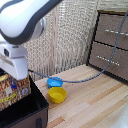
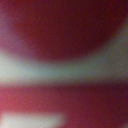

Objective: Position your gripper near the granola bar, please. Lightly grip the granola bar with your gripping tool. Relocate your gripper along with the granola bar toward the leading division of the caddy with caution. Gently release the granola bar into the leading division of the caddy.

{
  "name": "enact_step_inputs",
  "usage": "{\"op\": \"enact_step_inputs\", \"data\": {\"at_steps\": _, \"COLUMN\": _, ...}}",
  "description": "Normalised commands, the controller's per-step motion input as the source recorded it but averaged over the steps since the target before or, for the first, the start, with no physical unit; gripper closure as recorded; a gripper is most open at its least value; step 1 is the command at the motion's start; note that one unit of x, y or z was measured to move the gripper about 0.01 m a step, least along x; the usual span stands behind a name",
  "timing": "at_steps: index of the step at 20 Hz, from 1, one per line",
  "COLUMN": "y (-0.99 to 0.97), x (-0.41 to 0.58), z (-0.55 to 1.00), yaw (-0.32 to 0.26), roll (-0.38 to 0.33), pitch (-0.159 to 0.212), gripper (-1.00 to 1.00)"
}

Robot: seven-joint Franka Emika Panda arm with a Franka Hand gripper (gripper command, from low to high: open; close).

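In the exterior view the white end effector hangs from the bulky white-grey arm at the exterior view's left. Its fingers are hidden behind the granola bar, so I cannot tell from here whether they are clamped on it or merely close. The yellow-orange packet sits directly under the white hand, upright or nearly so, with its lower part inside the caddy. Which compartment it is in cannot be made out, because the caddy is cut off by the frame's left and bottom edges and no divider shows. Red and brown print covers the packet, but no writing on it can be read. Just beside the caddy on the pale wooden surface stand a yellow bowl and, behind it, a blue bowl. A grey cable arcs across toward a brown drawer unit.

The wrist view is wholly blurred: dark red and pale bands, with nothing there that can be identified
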Motion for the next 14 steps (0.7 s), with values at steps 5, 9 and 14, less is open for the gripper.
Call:
{"op": "enact_step_inputs", "data": {"at_steps": 5, "y": 0.38, "x": -0.197, "z": -0.32, "yaw": -0.195, "roll": -0.069, "pitch": 0.099, "gripper": -1.00}}
{"op": "enact_step_inputs", "data": {"at_steps": 9, "y": 0.08, "x": 0.025, "z": 0.00, "yaw": -0.049, "roll": 0.000, "pitch": -0.017, "gripper": -1.00}}
{"op": "enact_step_inputs", "data": {"at_steps": 14, "y": 0.00, "x": 0.255, "z": 0.24, "yaw": -0.030, "roll": 0.001, "pitch": -0.047, "gripper": -1.00}}
